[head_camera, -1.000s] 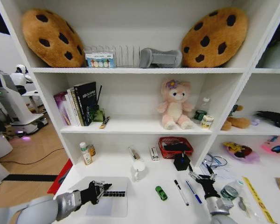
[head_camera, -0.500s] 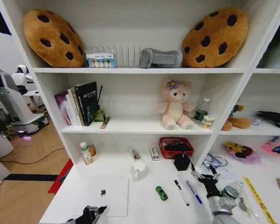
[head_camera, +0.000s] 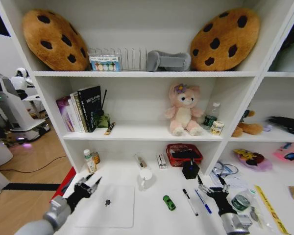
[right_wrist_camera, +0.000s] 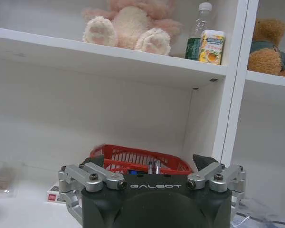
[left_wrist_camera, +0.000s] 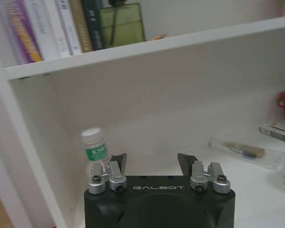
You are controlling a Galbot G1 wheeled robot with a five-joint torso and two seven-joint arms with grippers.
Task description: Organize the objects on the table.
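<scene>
The silver laptop [head_camera: 112, 213] lies closed on the white table [head_camera: 152, 218] at the front left. My left gripper [head_camera: 89, 184] hovers open just beyond the laptop's far left corner, nothing between its fingers; it is also open in the left wrist view [left_wrist_camera: 152, 164], facing a small bottle [left_wrist_camera: 94, 147]. A green toy car [head_camera: 169, 202], a black pen [head_camera: 189, 201] and a blue pen [head_camera: 203, 201] lie in the middle. My right gripper [head_camera: 209, 185] stands open above the blue pen's far end. A yellow ruler [head_camera: 270, 208] lies at the right.
A red basket [head_camera: 184, 154] sits at the back, red basket [right_wrist_camera: 137, 160] straight ahead of the right gripper. A white mug [head_camera: 145, 177], a black box [head_camera: 190, 170], small bottles [head_camera: 90, 161] and a coil of cable stand around. Shelf uprights bound the bay.
My left gripper was over the laptop, dropped toward the front edge, and now is raised by the laptop's far left corner. The right gripper has barely shifted.
</scene>
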